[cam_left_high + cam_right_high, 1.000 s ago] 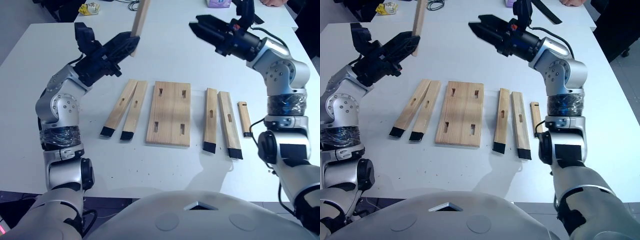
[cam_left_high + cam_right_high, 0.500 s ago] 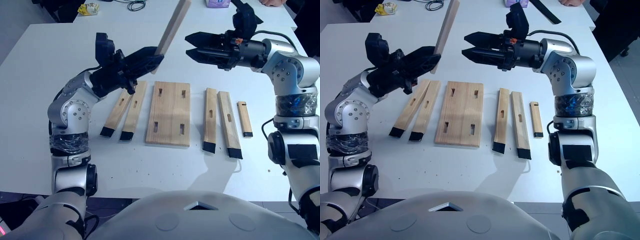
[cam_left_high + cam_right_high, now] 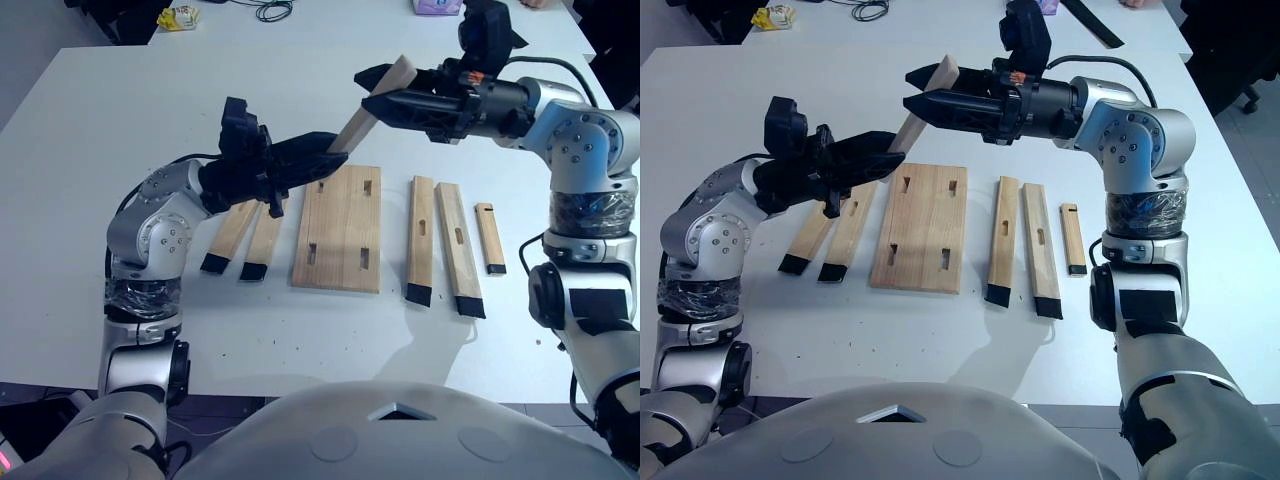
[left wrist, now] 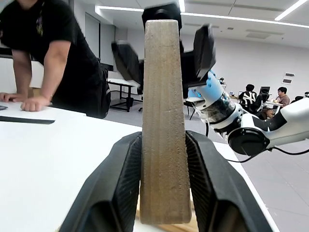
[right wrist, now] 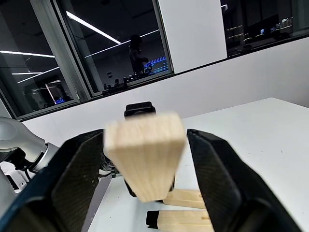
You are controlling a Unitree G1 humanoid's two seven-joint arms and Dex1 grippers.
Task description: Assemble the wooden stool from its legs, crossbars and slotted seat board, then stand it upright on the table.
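Swung inward, my left gripper (image 3: 336,151) clamps one pale wooden slat (image 3: 353,128) between the parted fingers of my right gripper (image 3: 371,89); four black-tipped wooden legs (image 3: 421,240) and one slotted wooden board (image 3: 338,228) lie below.

Bright, even overhead light; soft shadows on table (image 3: 120,130); ceiling strips (image 4: 227,18) glare, left wrist view.

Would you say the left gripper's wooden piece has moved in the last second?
Yes: the wooden piece moved rightward and tilted, from left of the seat board to above its far edge.
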